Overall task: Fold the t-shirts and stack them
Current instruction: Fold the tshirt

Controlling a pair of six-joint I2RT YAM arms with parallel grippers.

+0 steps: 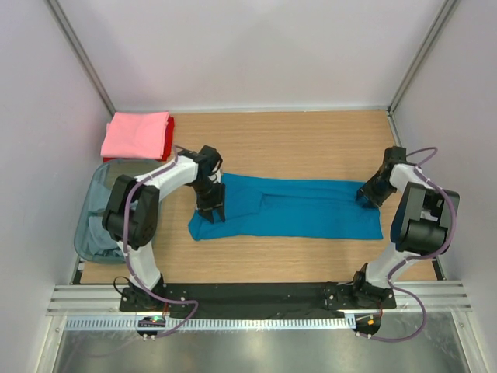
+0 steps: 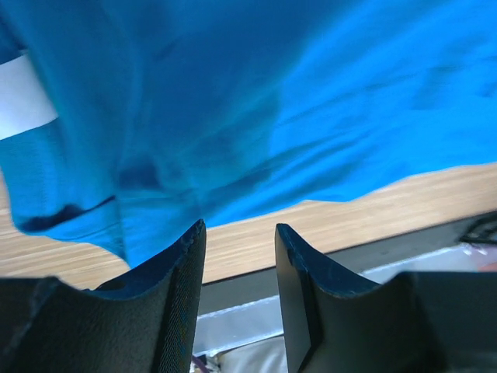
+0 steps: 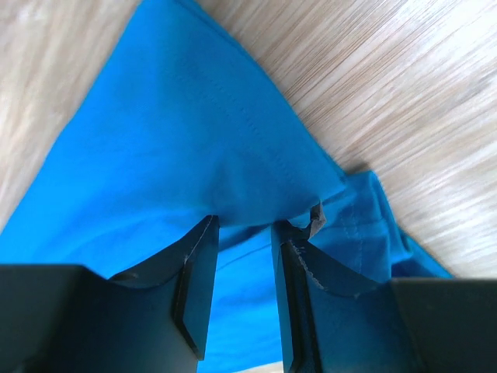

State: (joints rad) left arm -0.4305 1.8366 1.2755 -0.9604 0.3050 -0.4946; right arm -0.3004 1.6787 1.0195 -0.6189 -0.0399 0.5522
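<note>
A teal blue t-shirt (image 1: 303, 214), folded into a long band, lies flat across the middle of the wooden table. My left gripper (image 1: 211, 208) hangs over its left end, jaws apart. In the left wrist view the gripper (image 2: 239, 225) has only bare table between its fingers, and the teal cloth (image 2: 272, 101) lies just past the tips. My right gripper (image 1: 363, 197) sits at the shirt's right end. Its jaws (image 3: 245, 221) stand apart, tips against a fold of the teal cloth (image 3: 178, 132). A folded pink t-shirt (image 1: 133, 134) rests on a red one (image 1: 169, 130) at the back left.
A translucent grey-blue bin (image 1: 85, 211) stands at the left edge beside my left arm, with pale grey-blue cloth (image 1: 101, 231) inside. White walls close in the table at the back and both sides. A black base rail (image 1: 256, 297) runs along the near edge.
</note>
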